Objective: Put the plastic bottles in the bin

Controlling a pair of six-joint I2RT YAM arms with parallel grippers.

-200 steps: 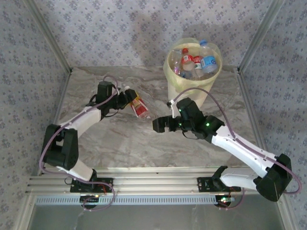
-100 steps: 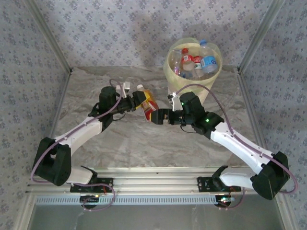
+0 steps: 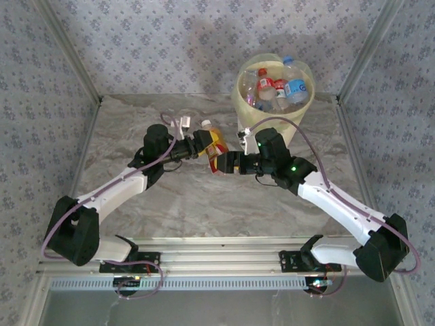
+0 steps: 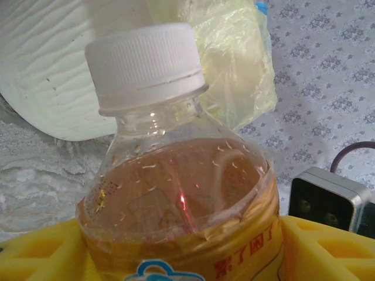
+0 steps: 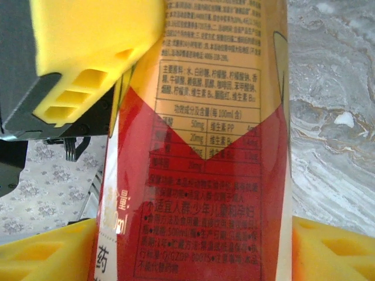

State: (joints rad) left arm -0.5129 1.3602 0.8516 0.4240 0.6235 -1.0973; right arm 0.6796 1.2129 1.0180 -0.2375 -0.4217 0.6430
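Bin (image 3: 265, 117), pale yellow with a bag liner, stands at the far edge of your table (image 3: 170, 204), right of centre, with several plastic bottles (image 3: 275, 87) heaped inside. From above you see both arms meet just in front of it on one bottle (image 3: 215, 144).

Your left wrist view adds the white cap (image 4: 143, 61) and clear neck. There the left gripper (image 4: 181, 252) is clamped just below the bottle's shoulder, yellow pads (image 4: 41, 252) tight on both sides, with the liner behind.

Your right wrist view gives the red and orange label (image 5: 205, 146). The right gripper (image 5: 193, 252) flanks it low down, and you cannot tell whether it presses. One left pad lies against the label higher up.
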